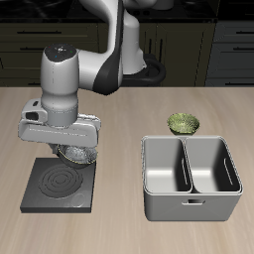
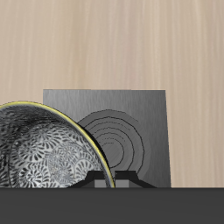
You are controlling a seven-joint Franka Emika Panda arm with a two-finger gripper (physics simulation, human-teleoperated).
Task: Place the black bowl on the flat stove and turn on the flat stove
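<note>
The black bowl (image 1: 75, 154), speckled grey-silver inside, hangs tilted just above the back edge of the flat stove (image 1: 58, 187). That stove is a dark grey square plate with ring marks, near the table's front edge. My gripper (image 1: 67, 148) is shut on the bowl's rim. In the wrist view the bowl (image 2: 42, 150) fills the near field beside the stove (image 2: 131, 118), and its rim runs into the dark finger (image 2: 112, 180). No knob shows on the stove in either view.
A grey two-compartment metal bin (image 1: 189, 184) stands beside the stove, a hand's width away. An olive-green bowl (image 1: 184, 123) sits behind the bin. Dark cabinets run behind the table's back edge.
</note>
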